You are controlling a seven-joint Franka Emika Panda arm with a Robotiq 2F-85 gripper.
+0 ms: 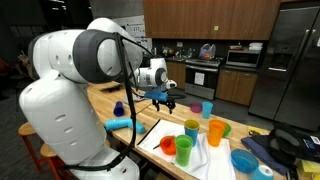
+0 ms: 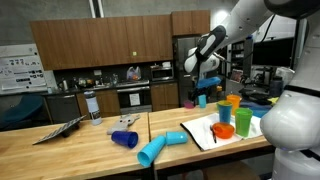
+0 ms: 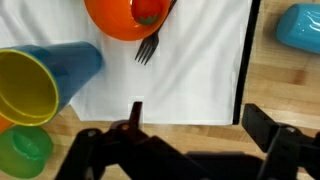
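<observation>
Fork [image 3: 147, 47], tines poking from orange bowl [image 3: 120, 20] onto white cloth [image 3: 180, 85], arm [image 1: 100, 50] reaching over counter [image 3: 290, 85], wrist turned down, gripper [image 3: 190, 150] spread wide and empty, hovering above cloth edge, fork apart, beyond it

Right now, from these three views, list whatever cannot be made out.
Orange bowl: wrist view, cut by the top edge.
Fork: wrist view, handle lost at the bowl's rim.
Blue object: wrist view, cut by the right edge; kind unclear.
Table: in an exterior view, one end hidden behind the robot's white body.
</observation>
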